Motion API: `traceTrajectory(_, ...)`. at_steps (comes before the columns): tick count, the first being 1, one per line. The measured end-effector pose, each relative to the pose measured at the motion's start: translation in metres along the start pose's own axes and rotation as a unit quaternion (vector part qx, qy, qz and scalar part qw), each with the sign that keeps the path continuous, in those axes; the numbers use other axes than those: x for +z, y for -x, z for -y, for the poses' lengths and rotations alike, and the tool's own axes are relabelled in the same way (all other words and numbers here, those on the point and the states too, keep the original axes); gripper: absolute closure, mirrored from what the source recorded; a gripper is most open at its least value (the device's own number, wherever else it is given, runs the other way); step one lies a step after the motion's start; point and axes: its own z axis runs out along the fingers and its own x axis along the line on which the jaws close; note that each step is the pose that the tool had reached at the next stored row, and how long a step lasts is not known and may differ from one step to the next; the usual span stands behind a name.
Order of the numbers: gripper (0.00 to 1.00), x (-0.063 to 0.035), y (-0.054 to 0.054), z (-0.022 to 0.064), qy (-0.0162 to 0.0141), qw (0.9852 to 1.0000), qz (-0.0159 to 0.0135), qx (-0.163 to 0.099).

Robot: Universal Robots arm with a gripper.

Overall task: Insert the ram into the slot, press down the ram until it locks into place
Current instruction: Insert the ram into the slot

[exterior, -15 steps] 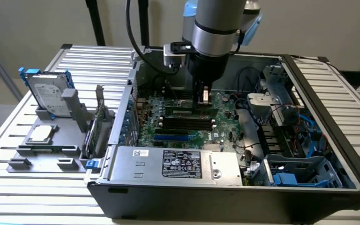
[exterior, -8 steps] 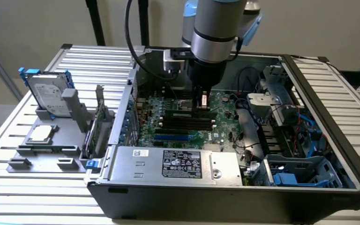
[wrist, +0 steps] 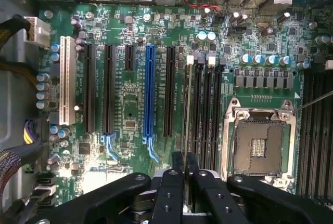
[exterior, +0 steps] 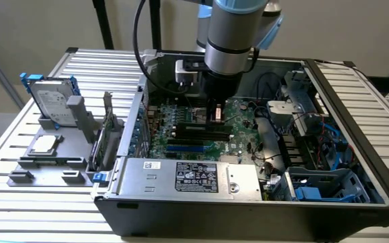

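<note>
memory stick clamped over the black slots

reaches down from above into the open computer case [exterior: 356, 126]. grips the memory stick [wrist: 187, 109] in the gripper [wrist: 184, 159], fingers clenched on it. holds it on edge, so that the wrist view gives just one thin pale line running out from between the two fingertips. lines it up lengthwise with the slot [wrist: 196, 115], the first of four black look-alikes side by side, on the flank facing the blue slot [wrist: 150, 91]. cannot tell whether seated, touching or just above.

close around:
- pale latch clips [wrist: 200, 57] at the far ends of the four slots
- a long black slot [wrist: 169, 91] just beside the stick, between it and the blue one
- the square processor socket [wrist: 258, 141] on the other flank, near but apart
- further across the board, a white slot [wrist: 65, 81] and bundled cables [wrist: 13, 154] by the case wall

in the exterior view:
- a silver power supply box [exterior: 188, 176] along the near edge of the case
- outside the case, at the exterior view's left, a grey holder [exterior: 39, 164] on the slatted table [exterior: 5, 202]
- on that holder, a hard drive [exterior: 49, 101] standing upright and a card [exterior: 107, 131] on edge
</note>
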Motion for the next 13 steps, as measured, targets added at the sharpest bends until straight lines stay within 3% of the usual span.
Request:
traceTrajectory(6,0.87,0.0078,0.0046,-0.0014,0.0000,1.0000,-0.0035,0.000)
traceTrajectory(13,0.87,0.0091,0.0050,-0.0013,-0.0014,1.0000,-0.0037,0.000)
